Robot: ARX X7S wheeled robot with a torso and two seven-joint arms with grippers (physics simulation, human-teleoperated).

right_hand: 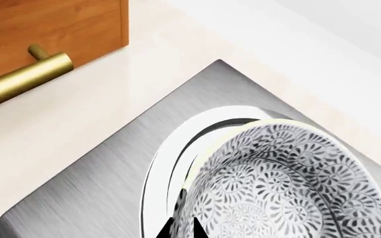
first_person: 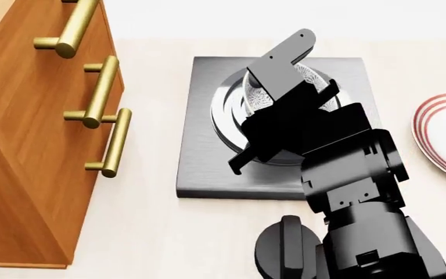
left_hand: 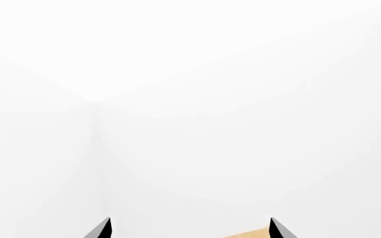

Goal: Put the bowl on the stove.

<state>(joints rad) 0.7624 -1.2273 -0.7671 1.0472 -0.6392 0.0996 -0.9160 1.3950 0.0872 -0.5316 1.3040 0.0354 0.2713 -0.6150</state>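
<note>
A pale cream counter (first_person: 153,232) runs under a white wall, with a wooden cabinet (first_person: 29,145) along my left. The stove (first_person: 200,168) lies flat on it. The bowl (right_hand: 289,183) sits over the burner rings, its rim pinched between my right gripper's (right_hand: 180,229) fingers. My left gripper (left_hand: 189,228) faces blank wall, jaws apart and empty.
</note>
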